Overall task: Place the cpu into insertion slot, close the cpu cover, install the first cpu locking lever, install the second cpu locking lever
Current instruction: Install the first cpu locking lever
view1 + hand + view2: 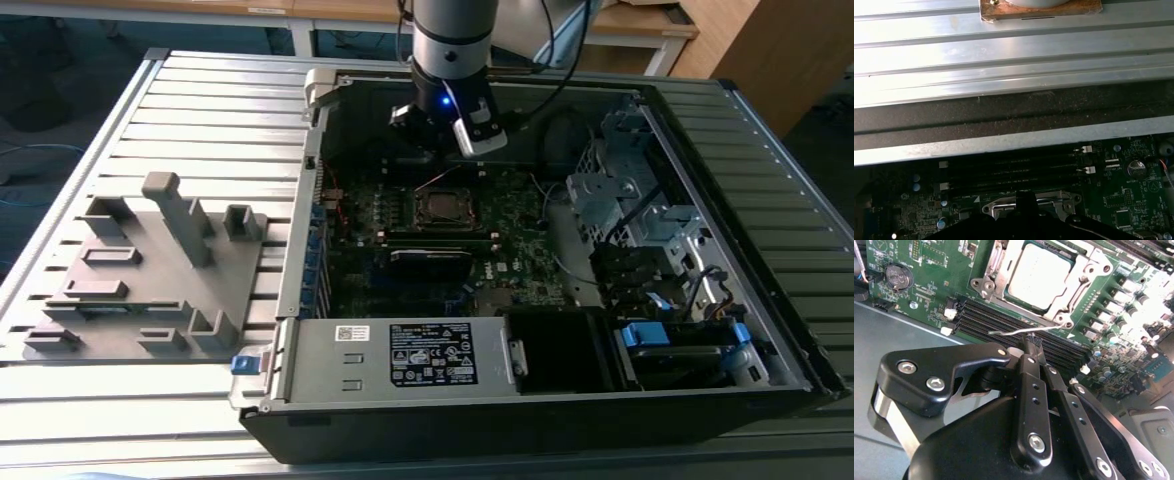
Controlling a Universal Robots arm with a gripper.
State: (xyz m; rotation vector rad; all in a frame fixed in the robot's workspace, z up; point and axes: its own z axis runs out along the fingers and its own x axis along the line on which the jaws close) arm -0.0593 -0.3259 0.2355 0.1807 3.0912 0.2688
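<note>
In the insertion slot [416, 207] on the green motherboard [929, 270], the cpu [1039, 275] sits flat with the shiny cpu cover [1081, 276] down around it. A thin wire locking lever [1009, 331] sticks out just beside it. The gripper [1031, 346] tips are right at that wire, jaws together, but they don't pinch it.

A dull silver-grey square metal cpu [1040, 275] is gleaming pale within its shiny silver metal cover frame [1085, 271]. The flat green circuit board [936, 270] is showing black stripes of slots. The matte black metal hand [1032, 343] is showing silver screws. The ribbed silver metal table [214, 100] is shining white.
</note>
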